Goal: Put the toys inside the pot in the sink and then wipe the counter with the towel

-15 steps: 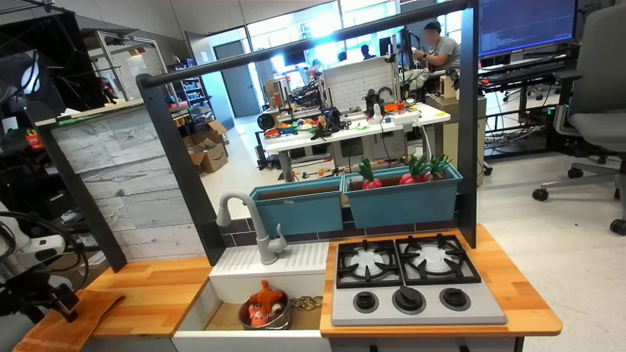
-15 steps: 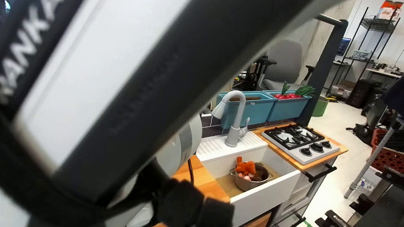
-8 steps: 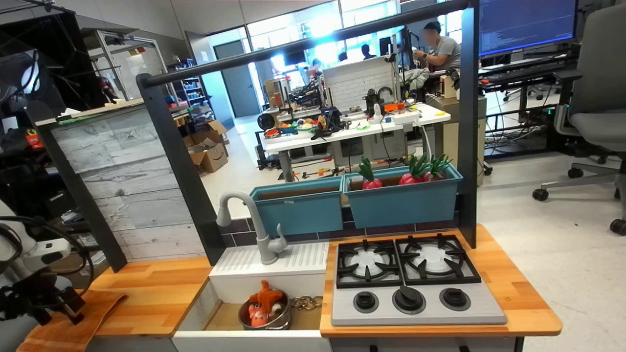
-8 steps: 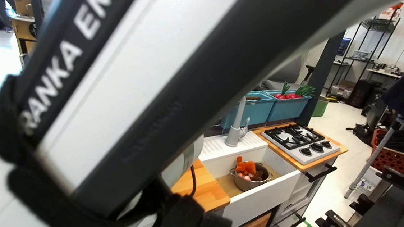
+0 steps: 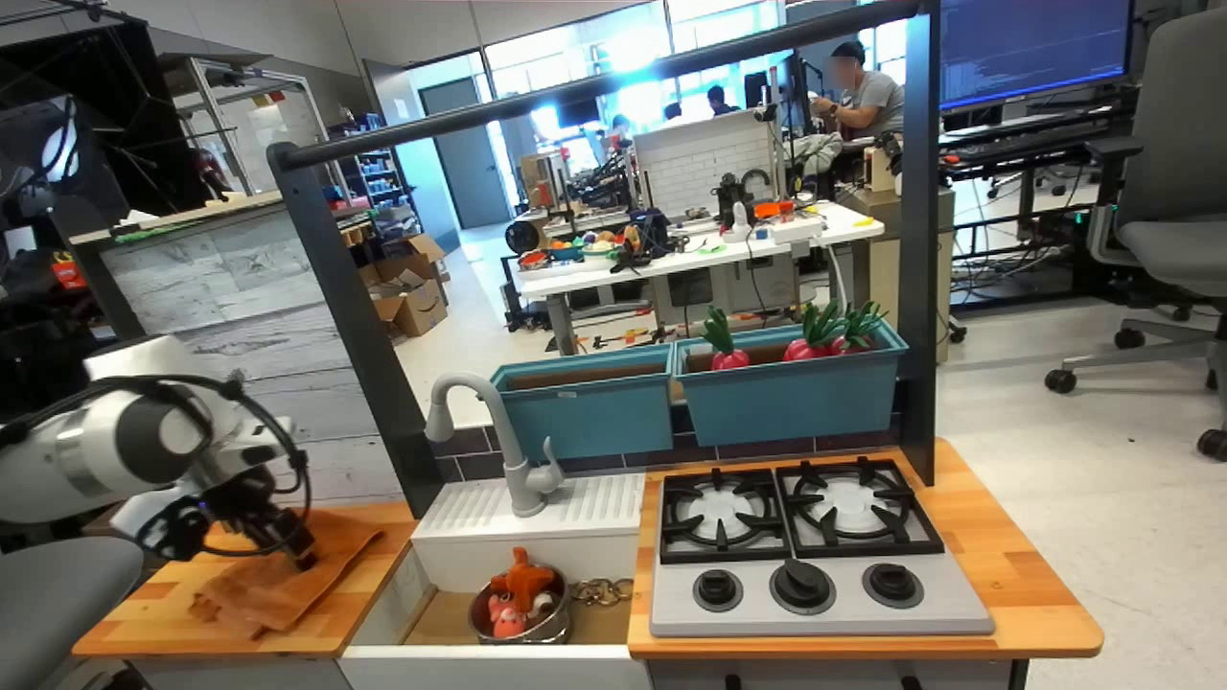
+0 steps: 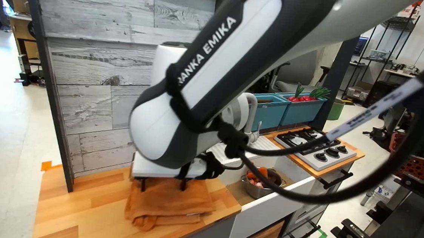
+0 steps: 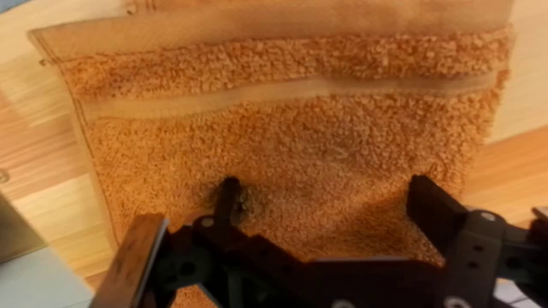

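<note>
Looks like a robotics lab, with cluttered workbench (image 5: 738,251) at upper middle, monitor (image 5: 1035,53) at upper right and office chair (image 5: 1179,144) at far right in an exterior view, plus robot arm (image 6: 231,60) across the centre in an exterior view. Includes a kitchen set (image 5: 604,503), with sink (image 5: 494,669) at lower middle, stovetop (image 5: 755,592) at lower right.

1 towel (image 6: 171,203), 1 gripper (image 7: 326,182) with 2 fingers (image 7: 432,207), 1 pot (image 6: 255,191) holding at least 2 toys (image 5: 522,585), their full number unclear, 1 sink (image 5: 460,671), 1 faucet (image 5: 517,476), 2 planters (image 5: 791,402), 3 radishes (image 5: 729,360), 1 stovetop (image 5: 757,623), 2 burners (image 5: 719,517), 3 knobs (image 5: 717,589)
</note>
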